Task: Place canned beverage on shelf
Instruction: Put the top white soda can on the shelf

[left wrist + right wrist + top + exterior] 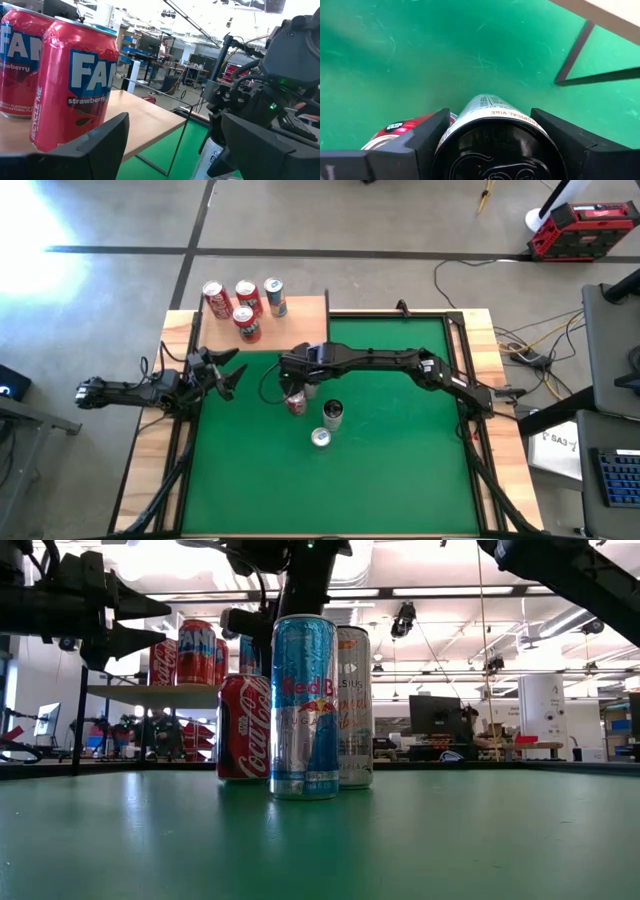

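Right tool (495,145) has a slim can (492,112) upright between its open fingers, over the green mat (420,55).

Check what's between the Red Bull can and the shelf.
Coke can and the right gripper open around a silver can beside it; high view shows it.

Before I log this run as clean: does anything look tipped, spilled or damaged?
Nothing stands out. The cans on the shelf and the cans on the green mat all stand upright, with no spill or dent visible.
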`<move>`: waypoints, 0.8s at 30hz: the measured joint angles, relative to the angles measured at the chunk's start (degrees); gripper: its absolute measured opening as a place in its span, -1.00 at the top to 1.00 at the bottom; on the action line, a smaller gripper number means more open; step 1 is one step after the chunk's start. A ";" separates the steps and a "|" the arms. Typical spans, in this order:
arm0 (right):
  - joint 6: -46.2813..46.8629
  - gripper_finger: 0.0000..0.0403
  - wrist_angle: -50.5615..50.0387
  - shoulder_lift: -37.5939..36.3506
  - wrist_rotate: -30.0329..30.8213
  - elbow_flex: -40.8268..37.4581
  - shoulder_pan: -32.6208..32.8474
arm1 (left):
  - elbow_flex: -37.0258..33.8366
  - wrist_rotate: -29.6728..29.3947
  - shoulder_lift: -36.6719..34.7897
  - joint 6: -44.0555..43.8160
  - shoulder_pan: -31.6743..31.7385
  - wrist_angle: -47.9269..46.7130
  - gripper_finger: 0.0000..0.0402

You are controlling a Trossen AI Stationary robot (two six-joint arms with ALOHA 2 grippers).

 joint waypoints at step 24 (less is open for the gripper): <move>-2.57 -0.82 0.59 -0.96 0.14 0.00 0.13 | 0.00 0.01 0.00 0.00 0.01 0.01 -0.50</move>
